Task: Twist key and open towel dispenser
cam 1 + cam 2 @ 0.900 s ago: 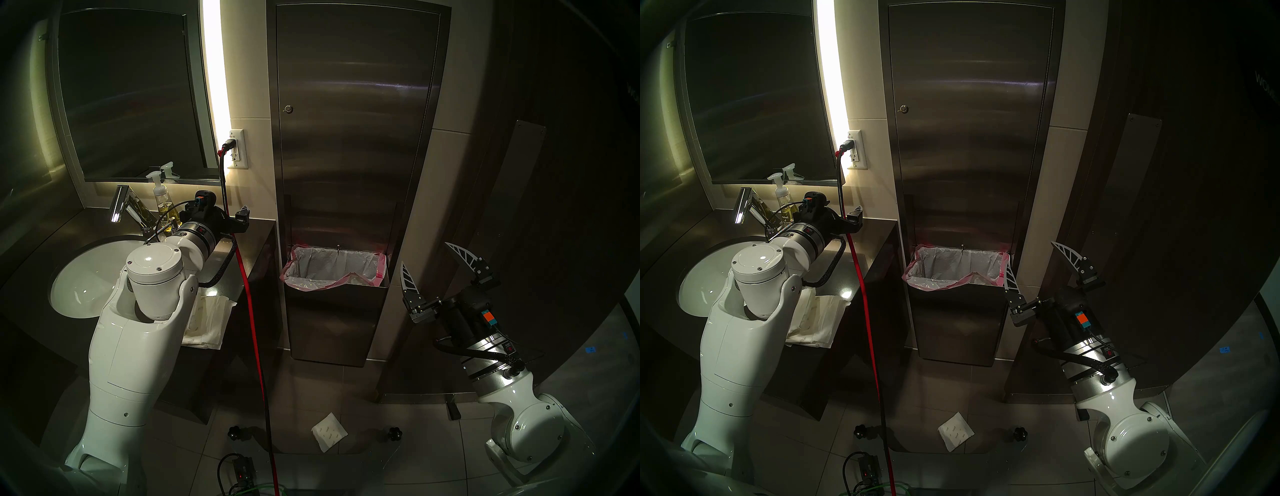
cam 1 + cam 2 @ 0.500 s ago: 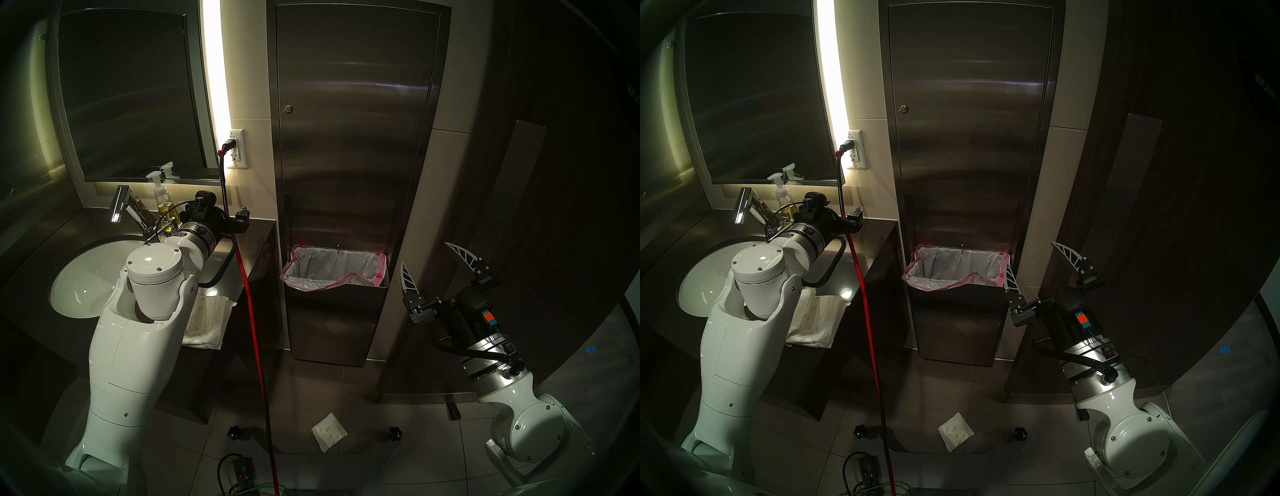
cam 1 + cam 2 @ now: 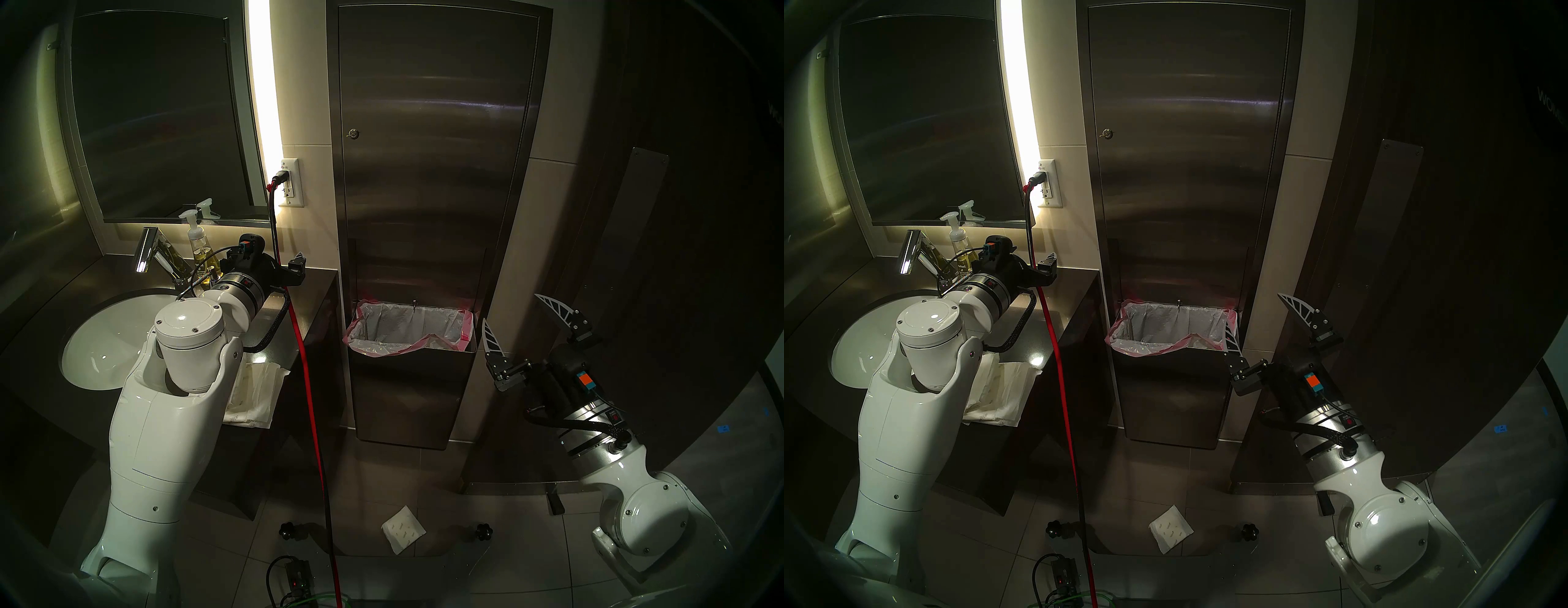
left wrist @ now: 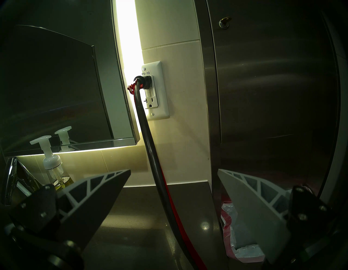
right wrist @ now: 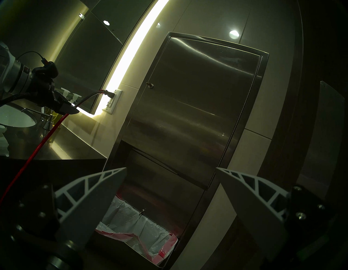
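We can't read the key [image 3: 351,134] orientation in the head views, too small; in the left wrist view it's small at the top, near the dark rim. The towel dispenser [image 3: 432,127] top is cut off by the head frame edge, and we see nothing of its inside behind the shut door. The left gripper [image 4: 174,198] fingertips are hidden behind its body in head views
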You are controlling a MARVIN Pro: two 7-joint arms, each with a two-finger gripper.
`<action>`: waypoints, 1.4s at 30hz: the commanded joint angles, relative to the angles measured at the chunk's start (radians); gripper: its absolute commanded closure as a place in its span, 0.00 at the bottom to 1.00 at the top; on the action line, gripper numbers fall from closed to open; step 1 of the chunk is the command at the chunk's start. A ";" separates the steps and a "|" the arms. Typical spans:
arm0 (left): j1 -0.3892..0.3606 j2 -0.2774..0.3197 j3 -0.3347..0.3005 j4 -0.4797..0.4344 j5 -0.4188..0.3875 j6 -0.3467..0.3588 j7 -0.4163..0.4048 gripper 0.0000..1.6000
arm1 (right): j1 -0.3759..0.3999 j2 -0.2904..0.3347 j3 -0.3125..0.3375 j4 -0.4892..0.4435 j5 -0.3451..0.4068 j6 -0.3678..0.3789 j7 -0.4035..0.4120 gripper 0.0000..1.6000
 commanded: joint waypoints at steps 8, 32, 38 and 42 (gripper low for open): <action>-0.011 -0.002 -0.003 -0.008 0.000 0.000 -0.002 0.00 | 0.200 -0.014 -0.050 0.013 -0.026 0.065 0.011 0.00; -0.010 -0.007 -0.006 -0.008 0.007 -0.001 -0.007 0.00 | 0.431 -0.028 -0.064 0.068 -0.128 0.116 0.122 0.00; -0.010 -0.008 -0.007 -0.008 0.009 -0.001 -0.009 0.00 | 0.506 -0.039 -0.087 0.092 -0.155 0.130 0.154 0.00; -0.010 -0.009 -0.007 -0.008 0.010 -0.001 -0.010 0.00 | 0.554 -0.051 -0.101 0.106 -0.175 0.137 0.175 0.00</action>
